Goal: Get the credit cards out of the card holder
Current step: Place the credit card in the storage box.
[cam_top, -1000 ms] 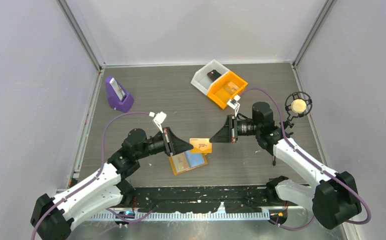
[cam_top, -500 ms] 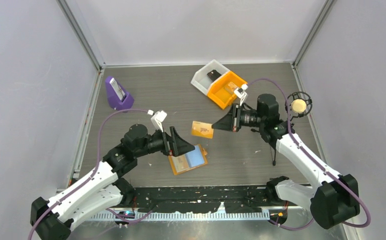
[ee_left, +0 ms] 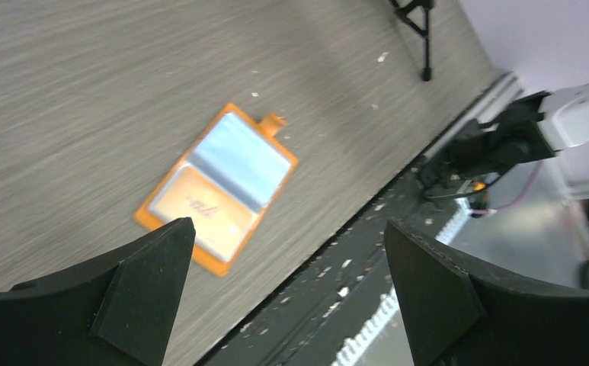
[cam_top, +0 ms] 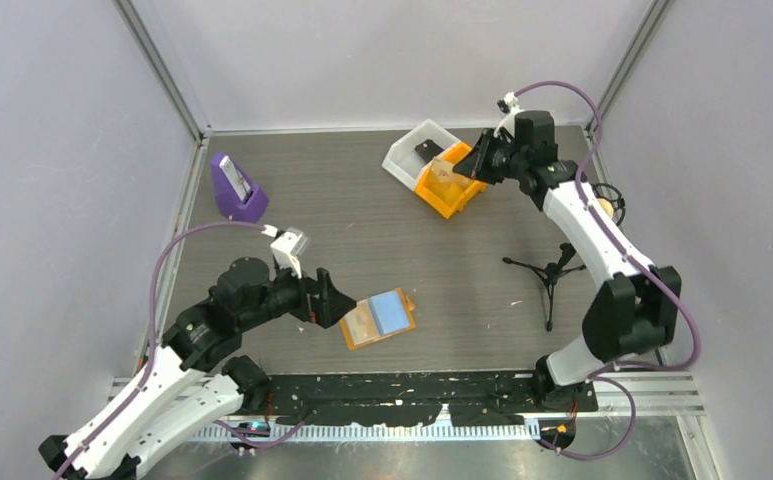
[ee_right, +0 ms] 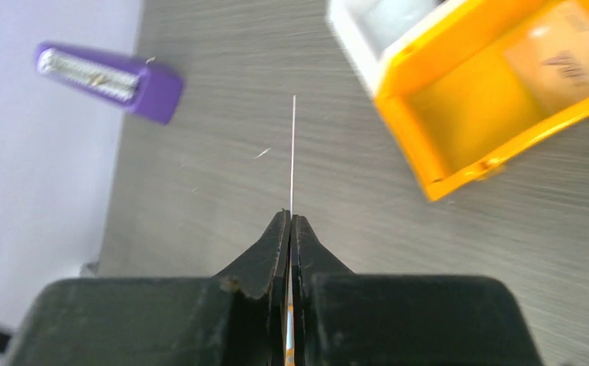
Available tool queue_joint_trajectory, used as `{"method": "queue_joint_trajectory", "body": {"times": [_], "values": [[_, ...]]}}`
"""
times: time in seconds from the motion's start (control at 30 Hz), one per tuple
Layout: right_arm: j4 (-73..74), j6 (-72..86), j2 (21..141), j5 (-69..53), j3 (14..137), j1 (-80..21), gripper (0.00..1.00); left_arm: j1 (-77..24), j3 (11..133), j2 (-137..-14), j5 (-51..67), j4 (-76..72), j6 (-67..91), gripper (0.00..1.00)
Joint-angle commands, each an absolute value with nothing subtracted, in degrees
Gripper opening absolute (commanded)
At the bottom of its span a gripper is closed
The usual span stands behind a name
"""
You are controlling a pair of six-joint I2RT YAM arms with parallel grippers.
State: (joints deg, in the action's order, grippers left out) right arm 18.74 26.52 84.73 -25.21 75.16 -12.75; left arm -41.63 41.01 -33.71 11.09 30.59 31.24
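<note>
The card holder [cam_top: 377, 318] [ee_left: 219, 187] lies open on the table, orange with a light blue panel and a tan credit card in its other half. My left gripper [cam_top: 340, 304] [ee_left: 289, 227] hovers just left of it, jaws wide open and empty. At the back, my right gripper [cam_top: 474, 160] [ee_right: 291, 221] is shut on a tan credit card [cam_top: 447, 178], which appears edge-on as a thin line [ee_right: 292, 152] in the right wrist view. That card hangs over the orange bin [cam_top: 440, 197] [ee_right: 459, 145]. Another card [ee_right: 558, 61] lies inside the bin.
A white bin [cam_top: 407, 155] holding a dark item adjoins the orange bin. A purple stand [cam_top: 237, 190] [ee_right: 108, 80] sits at the back left. A small black tripod [cam_top: 547, 270] [ee_left: 420, 30] stands right of centre. A black strip [cam_top: 412, 385] lines the near table edge.
The left gripper let go of the card and drew back left, opening wide. The right gripper carried the card from the table's middle up to the orange bin.
</note>
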Motion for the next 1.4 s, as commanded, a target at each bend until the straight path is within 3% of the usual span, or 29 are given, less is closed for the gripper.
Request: {"method": "queue_joint_trajectory", "body": {"times": [0.0, 0.27, 0.57, 1.37], "values": [[23.78, 23.03, 91.39, -14.05, 85.09, -12.29, 0.05, -41.75, 42.91, -29.35, 2.69, 41.31, 25.06, 1.00], [27.36, 22.44, 106.71, -5.77, 98.30, -11.77, 0.05, -41.75, 42.83, -24.20, 0.45, 42.04, 24.69, 1.00], [30.60, 26.04, 113.97, -1.74, 104.70, -9.94, 0.05, -41.75, 43.06, -24.09, -2.59, 43.25, 24.61, 1.00], [34.02, 30.88, 127.50, -5.71, 115.30, -6.00, 0.05, -41.75, 44.02, -26.16, -4.40, 43.79, 25.81, 1.00]]}}
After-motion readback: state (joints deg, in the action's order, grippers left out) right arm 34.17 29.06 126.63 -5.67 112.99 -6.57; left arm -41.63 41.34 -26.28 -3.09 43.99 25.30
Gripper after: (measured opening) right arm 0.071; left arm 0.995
